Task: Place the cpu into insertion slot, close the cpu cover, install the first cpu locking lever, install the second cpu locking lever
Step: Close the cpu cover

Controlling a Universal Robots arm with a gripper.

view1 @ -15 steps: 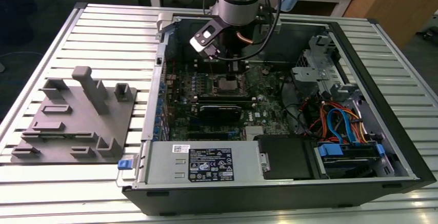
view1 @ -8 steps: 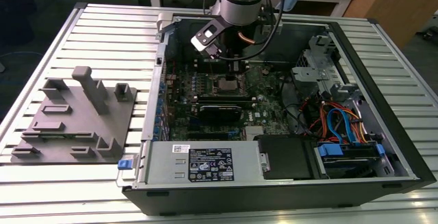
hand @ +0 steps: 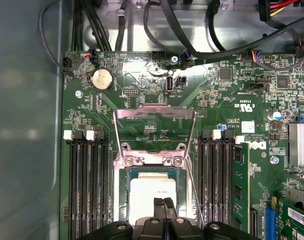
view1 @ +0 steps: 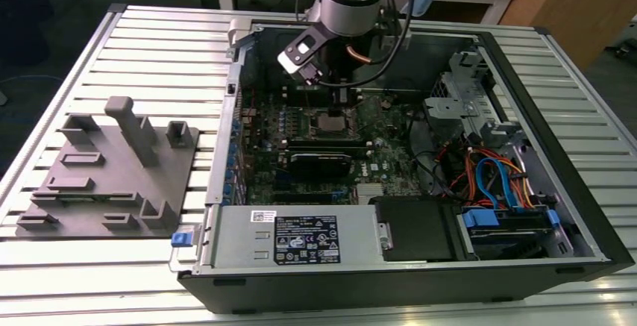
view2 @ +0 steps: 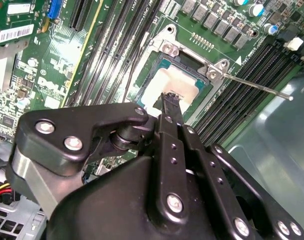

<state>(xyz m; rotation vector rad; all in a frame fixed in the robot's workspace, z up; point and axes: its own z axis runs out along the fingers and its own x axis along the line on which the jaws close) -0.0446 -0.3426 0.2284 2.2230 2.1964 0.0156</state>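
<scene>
The cpu [hand: 151, 192], a pale square chip, lies in the insertion slot [hand: 121, 200] of the green motherboard; in the second wrist view the cpu [view2: 177, 82] sits inside the silvery-rimmed insertion slot [view2: 151, 67]. The cpu cover [hand: 154, 114], a thin metal frame, is swung open beyond the two hinge screws. A thin locking lever [view2: 256, 86] sticks out unlatched, also seen as the lever [hand: 190, 177] beside the socket. My gripper [hand: 164, 206] hovers just over the chip's near edge, fingers together with nothing between them; the gripper [view2: 169, 100] points down at the socket. The arm [view1: 348, 5] hangs over the socket [view1: 329, 122].
Black memory slots [hand: 87, 185] flank the socket on both sides. The open computer case [view1: 557, 154] holds a power supply [view1: 289, 236], a drive bay [view1: 418, 229] and coloured cables [view1: 488, 177]. A grey fixture plate [view1: 110, 169] lies at the exterior view's left.
</scene>
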